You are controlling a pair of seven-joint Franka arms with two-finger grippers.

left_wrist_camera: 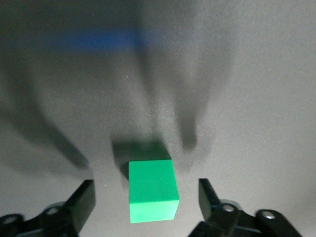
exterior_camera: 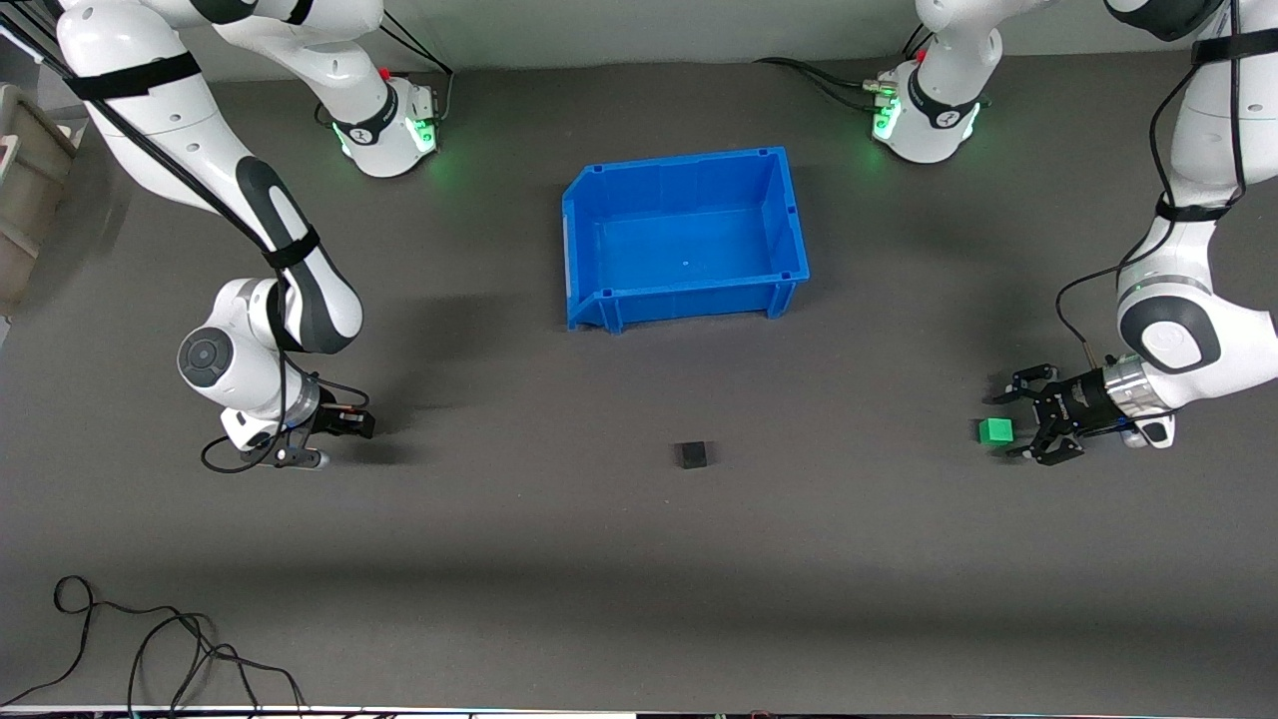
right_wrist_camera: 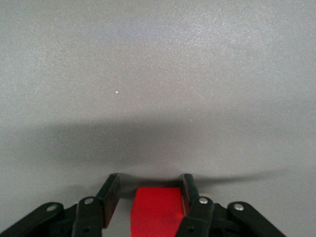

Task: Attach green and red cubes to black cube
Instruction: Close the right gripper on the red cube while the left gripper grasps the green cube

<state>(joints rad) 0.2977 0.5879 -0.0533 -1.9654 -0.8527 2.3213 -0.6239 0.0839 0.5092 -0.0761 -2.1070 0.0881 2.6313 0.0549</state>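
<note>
The left gripper point(exterior_camera: 1008, 424) was low at the table point(exterior_camera: 639, 559) toward the left arm's end, its fingers spread to either side of the green cube point(exterior_camera: 995, 430). In the left wrist view the green cube point(left_wrist_camera: 152, 190) rested on the table between the two fingers point(left_wrist_camera: 79, 202), with a clear gap on each side; the fingers had no contact with it, so the gripper was open.

The right gripper point(exterior_camera: 344, 424) was low at the table toward the right arm's end. In the front view the arm's own body covered what lay between its fingers. In the right wrist view the red cube point(right_wrist_camera: 157, 210) sat between the fingers point(right_wrist_camera: 109, 195); one finger appeared to touch the cube's side, while a narrow gap remained at the other. It could not be told whether the gripper had a full grip on the red cube.

The black cube point(exterior_camera: 692, 455) stood alone on the table, roughly midway between the two grippers and well apart from both. The blue bin point(exterior_camera: 684, 240) stood farther from the front camera than the black cube, near the table's middle.
</note>
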